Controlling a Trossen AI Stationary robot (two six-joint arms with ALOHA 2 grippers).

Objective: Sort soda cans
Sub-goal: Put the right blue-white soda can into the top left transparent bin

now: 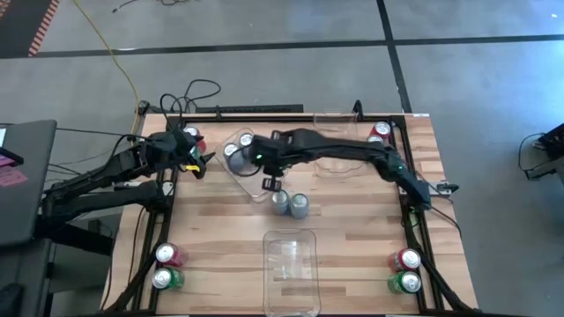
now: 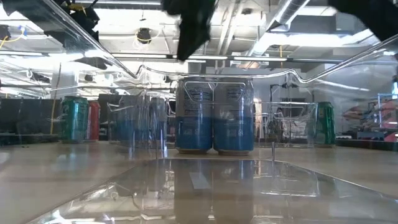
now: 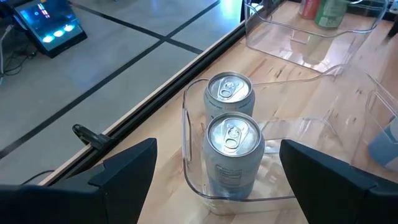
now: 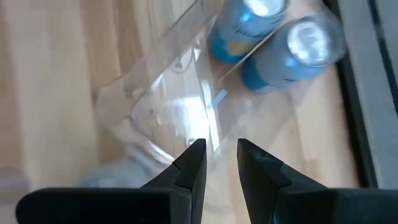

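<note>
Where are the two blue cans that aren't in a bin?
In the high view, the two loose blue cans stand side by side mid-table, just beyond the near clear bin and beside the right tool.

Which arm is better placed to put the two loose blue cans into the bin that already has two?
Probably the right. Its gripper hangs just beside the loose cans and the bin. The left gripper, open, sits farther off at the table's left edge.

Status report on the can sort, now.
Left tool open, facing two silver-blue cans in clear bin. Right tool narrow, at the bin's rim, holding no can. Two loose cans nearby.
</note>
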